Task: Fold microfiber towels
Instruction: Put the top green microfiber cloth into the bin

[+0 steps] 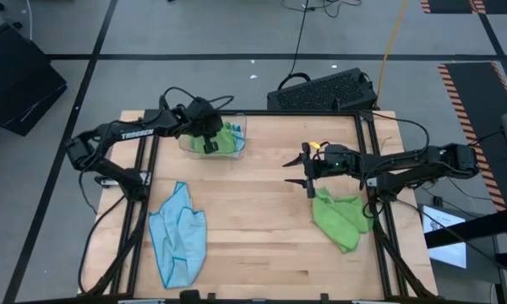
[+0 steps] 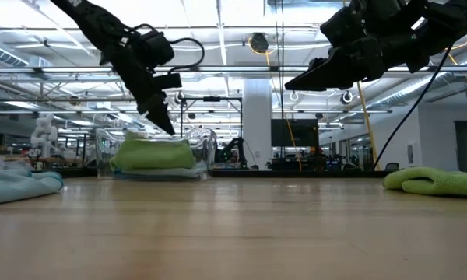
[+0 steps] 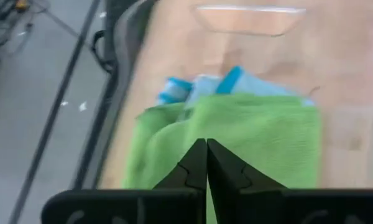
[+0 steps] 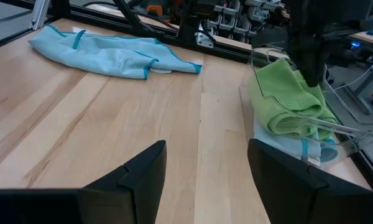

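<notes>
Left gripper over the filled tray, two towels not yet folded.

The left gripper (image 1: 209, 145) hangs clenched and empty just above a folded green towel (image 1: 226, 138) that lies on a folded blue one (image 3: 199, 84) in the clear tray (image 1: 188, 144). The right gripper (image 1: 308, 173) hovers with jaws spread, holding nothing, near a crumpled green towel (image 1: 342, 217) at the table's (image 1: 262, 211) right edge. A loose blue towel (image 1: 179, 236) lies front left. Judging from this, a careless descent could snag the stacked cloth and undo its fold, or nudge the light tray; grabbing the rumpled green towel mid-bunch would likely lift a wad, not a corner.
</notes>
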